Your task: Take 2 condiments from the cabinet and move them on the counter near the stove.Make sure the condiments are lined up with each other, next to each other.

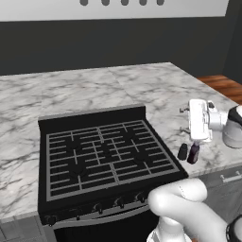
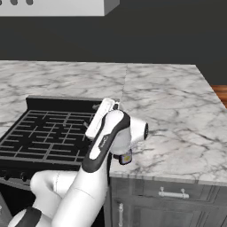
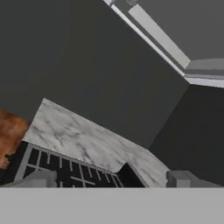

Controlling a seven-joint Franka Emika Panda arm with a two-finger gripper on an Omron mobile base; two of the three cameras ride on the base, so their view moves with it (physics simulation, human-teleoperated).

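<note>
Two condiments stand side by side on the counter [image 1: 142, 85] just right of the stove [image 1: 104, 156], near its front corner: a short black shaker [image 1: 183, 151] and a taller dark-brown sauce bottle [image 1: 193, 153]. The right base view gives the sauce bottle's yellow label [image 2: 126, 157] under my arm. My gripper [image 1: 182, 119] hovers above the bottles, turned sideways toward the stove, open and holding nothing. Seen from the hand view, the gripper [image 3: 113, 179] looks over the stove grates [image 3: 65, 168] and marble counter [image 3: 83, 135] to the dark wall. The cabinet is in view under the counter.
A pale range hood [image 1: 118, 9] hangs over the stove against the dark wall. Grey cupboard fronts with bar handles [image 2: 173, 193] run under the counter. Wooden floor [image 1: 222, 85] lies beyond the counter's right end. Wide bare marble [image 2: 168, 102] stretches behind the bottles.
</note>
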